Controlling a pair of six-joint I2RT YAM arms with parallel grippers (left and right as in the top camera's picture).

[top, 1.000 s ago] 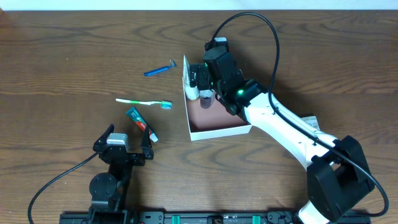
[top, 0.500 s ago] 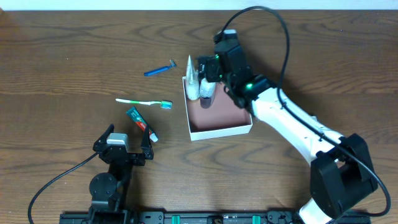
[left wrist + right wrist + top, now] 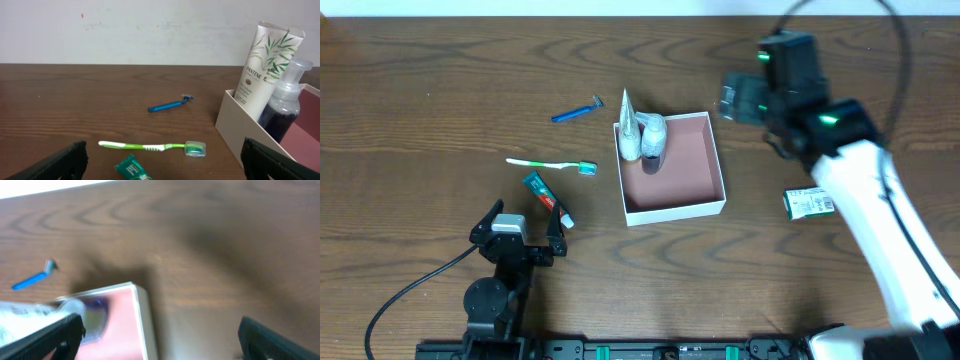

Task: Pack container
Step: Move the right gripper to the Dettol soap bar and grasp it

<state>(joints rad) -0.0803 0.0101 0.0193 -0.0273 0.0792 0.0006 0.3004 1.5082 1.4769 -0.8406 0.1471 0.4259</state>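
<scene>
The container [image 3: 705, 205] is a white-walled square box with a reddish floor at the table's middle. A white tube [image 3: 628, 128] and a clear pump bottle [image 3: 652, 135] stand in its far left corner. They also show in the left wrist view, tube [image 3: 262, 65] and bottle [image 3: 285, 107]. My right gripper [image 3: 732, 101] is open and empty, above the table just right of the box's far right corner [image 3: 140, 311]. My left gripper [image 3: 523, 224] is open and empty at the near left. A green toothpaste tube [image 3: 132, 169] lies just ahead of it.
A green toothbrush [image 3: 550, 164] and a blue razor [image 3: 578, 111] lie left of the box. A small green and white packet [image 3: 810, 203] lies to the box's right. The table's far edge meets a white wall.
My right gripper has pulled up and to the right out of the box, leaving the tube and the pump bottle standing in it. The left arm has not moved.
</scene>
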